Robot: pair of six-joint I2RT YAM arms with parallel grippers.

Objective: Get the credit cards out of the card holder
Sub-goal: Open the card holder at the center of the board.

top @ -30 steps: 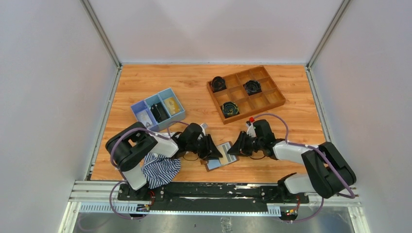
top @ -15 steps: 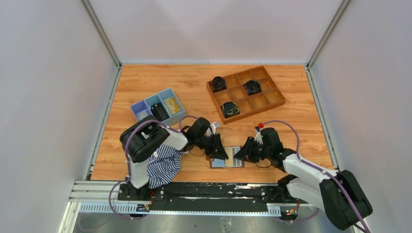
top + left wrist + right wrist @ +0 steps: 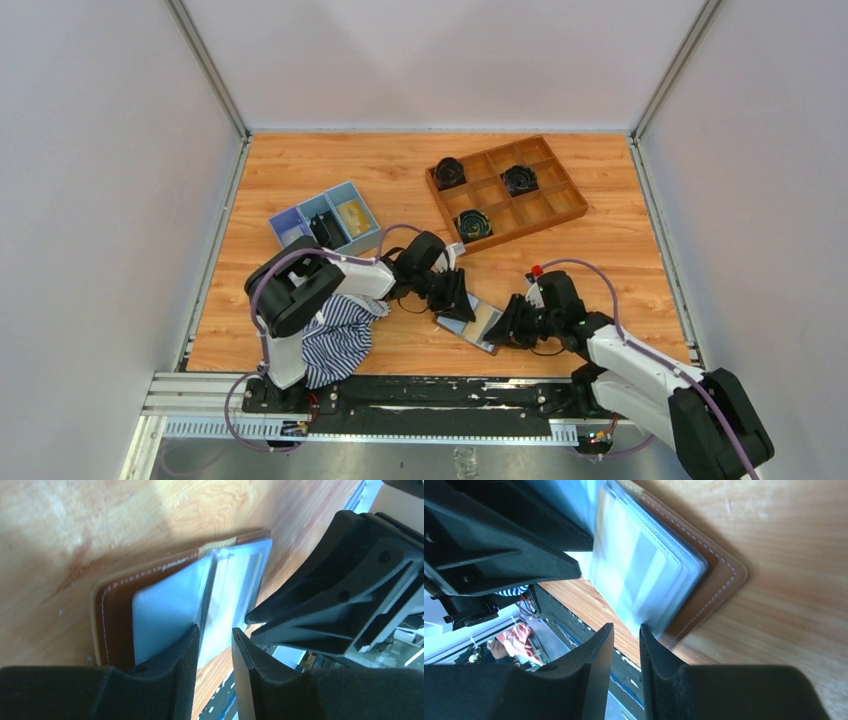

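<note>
The card holder point(image 3: 472, 323) is found lying open on the bench point(image 3: 600, 180), near the front edge and about midway between the two arms. Its brown cover is down and its pale sleeves face up. Its long axis is seen to run from far-left to near-right, along the line joining the two end effectors.

The left end effector point(image 3: 456, 300) is set at the far-left end. Its fingers are narrowly parted over the sleeves, and it cannot be told whether a sleeve leaf is pinched between them. The right end effector point(image 3: 507, 330) is placed at the near-right end, narrowly spread, with a sleeve corner just ahead of its tips and nothing seen gripped.

Neither arm is judged clearly nearer. No card is seen drawn out.
</note>
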